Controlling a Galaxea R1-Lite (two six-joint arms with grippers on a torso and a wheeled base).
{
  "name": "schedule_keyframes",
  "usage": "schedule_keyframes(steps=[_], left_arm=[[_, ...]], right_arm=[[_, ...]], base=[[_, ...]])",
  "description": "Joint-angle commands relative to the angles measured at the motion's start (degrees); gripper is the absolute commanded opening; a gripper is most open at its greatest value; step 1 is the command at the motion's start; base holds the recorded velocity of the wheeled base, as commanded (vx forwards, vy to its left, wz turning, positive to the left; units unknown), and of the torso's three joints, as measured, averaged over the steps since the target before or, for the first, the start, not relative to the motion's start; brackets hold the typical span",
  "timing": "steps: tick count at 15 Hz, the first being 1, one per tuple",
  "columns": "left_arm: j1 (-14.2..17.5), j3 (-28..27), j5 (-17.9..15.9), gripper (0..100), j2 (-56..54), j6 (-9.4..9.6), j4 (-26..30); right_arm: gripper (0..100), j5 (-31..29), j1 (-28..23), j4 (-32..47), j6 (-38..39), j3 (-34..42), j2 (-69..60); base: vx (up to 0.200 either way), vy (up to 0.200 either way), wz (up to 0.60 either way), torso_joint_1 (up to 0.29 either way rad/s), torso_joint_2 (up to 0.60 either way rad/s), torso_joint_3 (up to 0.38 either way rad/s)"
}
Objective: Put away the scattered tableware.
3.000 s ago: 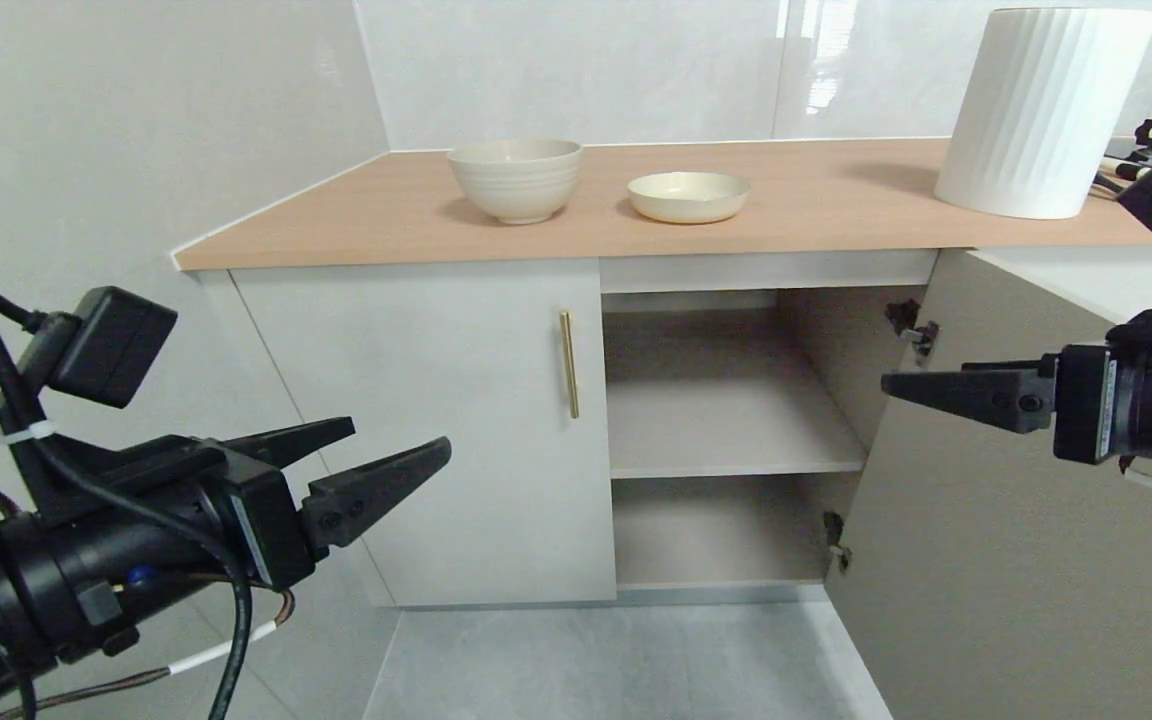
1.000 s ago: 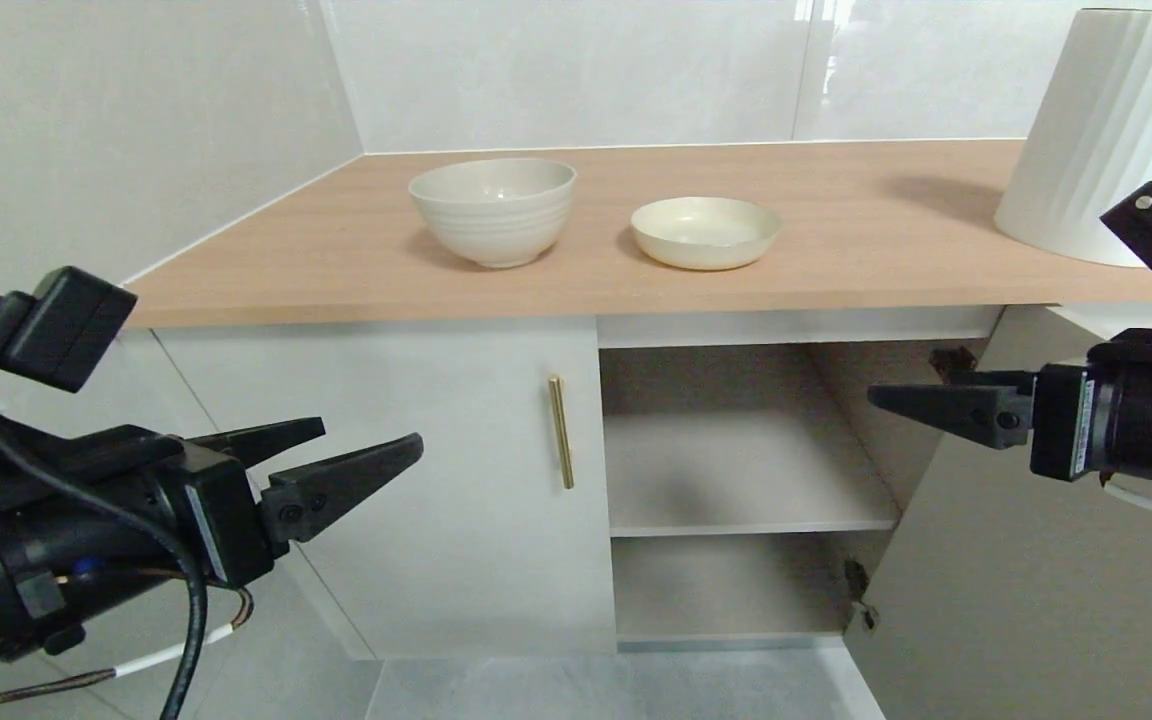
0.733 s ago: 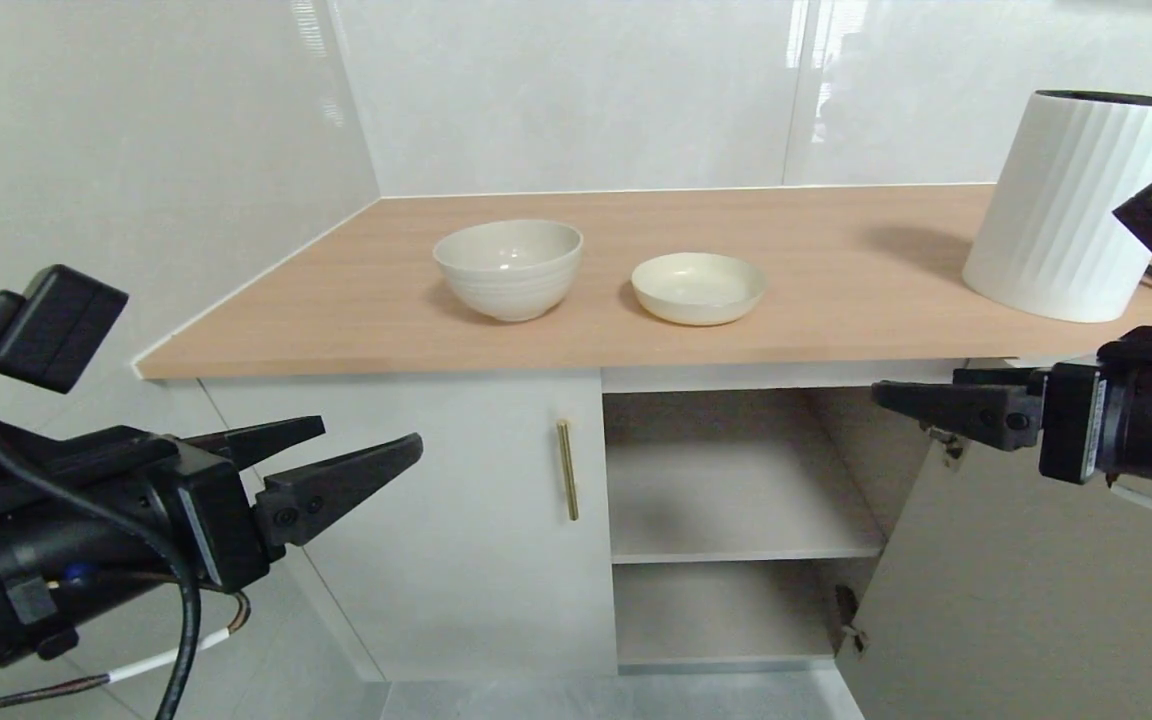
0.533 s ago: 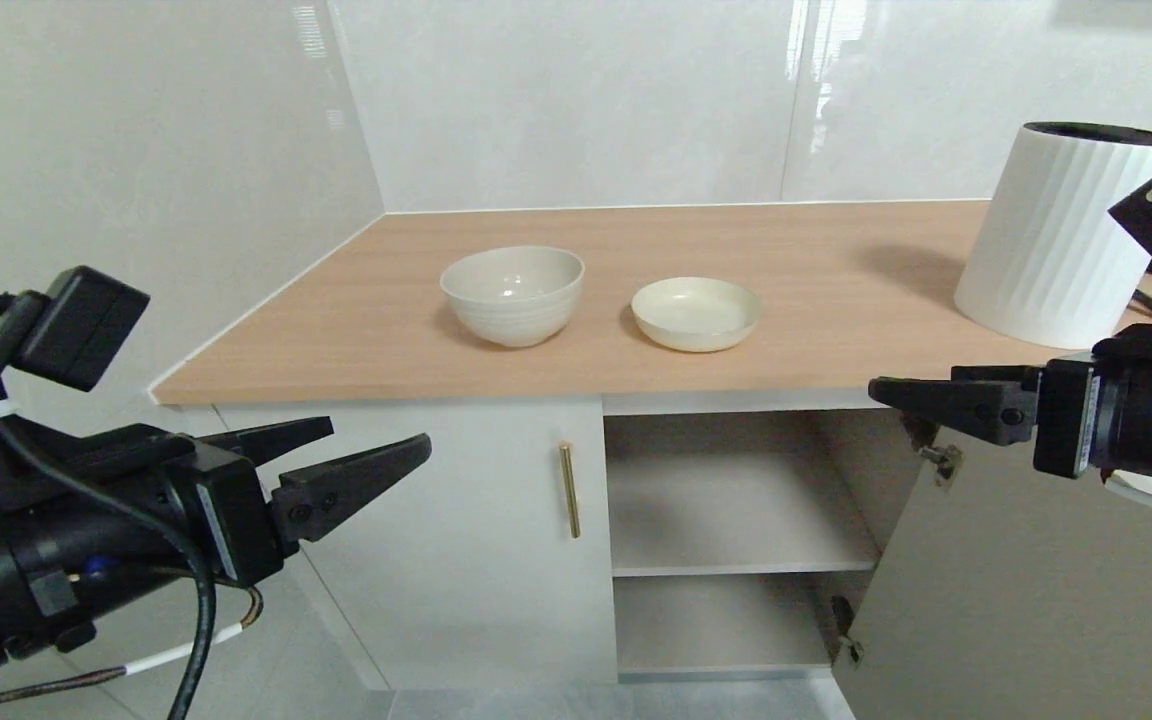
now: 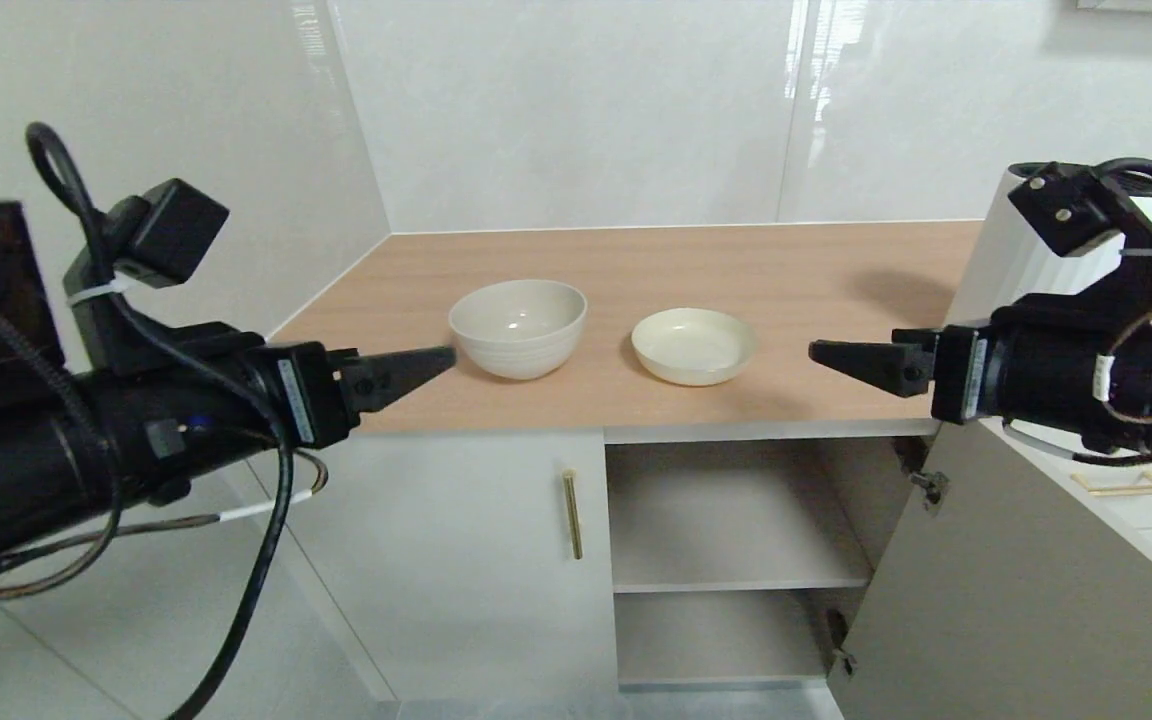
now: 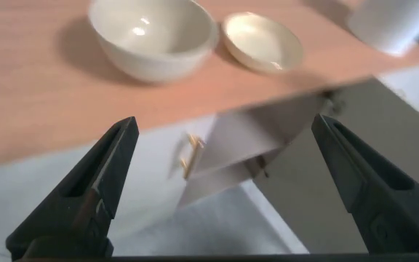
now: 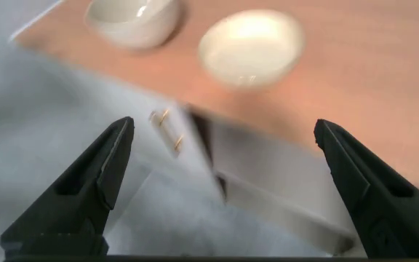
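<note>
Position of both arms differs from the earlier pictures. The head camera itself has shifted, so the counter (image 5: 636, 260) sits lower in the picture. Both grippers have also moved, staying at about the same height.

The left gripper (image 5: 436, 358) is now held short of the bowl (image 5: 518, 327), with no contact seen. The right gripper (image 5: 821, 352) is held near the dish (image 5: 693, 345), apart from it. Bowl and dish are unchanged on the counter, side by side and not touching, above the cupboard.

The right door (image 5: 986, 600) is swung open, and a bare shelf (image 5: 736, 550) is exposed. The left door (image 5: 476, 560) is shut, its brass handle (image 5: 572, 515) upright.

In the head view each gripper is seen edge-on, as a single point, so the gap cannot be judged there. The wrist views settle it. The left gripper (image 6: 224, 122) is spread wide and nothing is held, with the bowl (image 6: 155, 36) and dish (image 6: 262, 41) lying beyond it. The right gripper (image 7: 224, 125) is likewise spread wide and unladen, with the dish (image 7: 251, 45) and bowl (image 7: 133, 18) beyond it.

A white ribbed container (image 5: 976, 280) is partly hidden behind the right arm in the head view.
</note>
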Motion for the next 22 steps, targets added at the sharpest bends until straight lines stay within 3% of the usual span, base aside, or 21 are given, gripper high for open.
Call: schedule_keyframes(steps=[1, 3, 5, 6, 8, 9, 20, 21, 22], left_arm=[[4.1, -11.5, 0.1, 100, 10.4, -1.53, 6.3], [6.3, -24.6, 0.3, 100, 14.9, -4.17, 19.1], [6.3, -39.3, 1.4, 100, 20.3, -10.41, 32.9], [6.3, -46.4, 3.5, 100, 23.7, -11.55, 38.6], [6.1, -61.0, 11.3, 100, 32.8, -11.73, 51.2], [6.1, -66.4, 13.3, 100, 36.2, -11.99, 54.7], [6.0, -67.0, 14.2, 100, 44.2, -11.29, 47.3], [6.0, -67.0, 14.1, 0, 44.4, -11.29, 47.3], [6.0, -67.0, 14.1, 0, 44.4, -11.29, 47.3]], right_arm=[[100, -2.2, -0.7, 5.0, 0.1, -13.8, 11.6], [100, -7.0, -0.7, 13.2, 3.9, -24.2, 17.1], [100, -10.9, -0.7, 15.9, 7.2, -27.7, 18.8], [100, -11.5, -0.7, 16.1, 7.2, -27.9, 18.3], [100, -12.3, -1.0, 16.1, 7.2, -27.9, 17.4], [100, -12.4, -1.4, 16.1, 7.2, -27.8, 17.3], [100, -12.4, -1.6, 15.9, 7.5, -27.4, 16.9], [100, -12.4, -1.6, 15.9, 7.5, -27.4, 16.9], [100, -12.4, -1.6, 15.9, 7.5, -27.4, 17.0]], base=[[0.000, 0.000, 0.00, 0.000, 0.00, 0.000], [0.000, 0.000, 0.00, 0.000, 0.00, 0.000], [0.000, 0.000, 0.00, 0.000, 0.00, 0.000], [0.000, 0.000, 0.00, 0.000, 0.00, 0.000], [0.000, 0.000, 0.00, 0.000, 0.00, 0.000], [0.000, 0.000, 0.00, 0.000, 0.00, 0.000], [0.000, 0.000, 0.00, 0.000, 0.00, 0.000], [0.000, 0.000, 0.00, 0.000, 0.00, 0.000], [0.000, 0.000, 0.00, 0.000, 0.00, 0.000]])
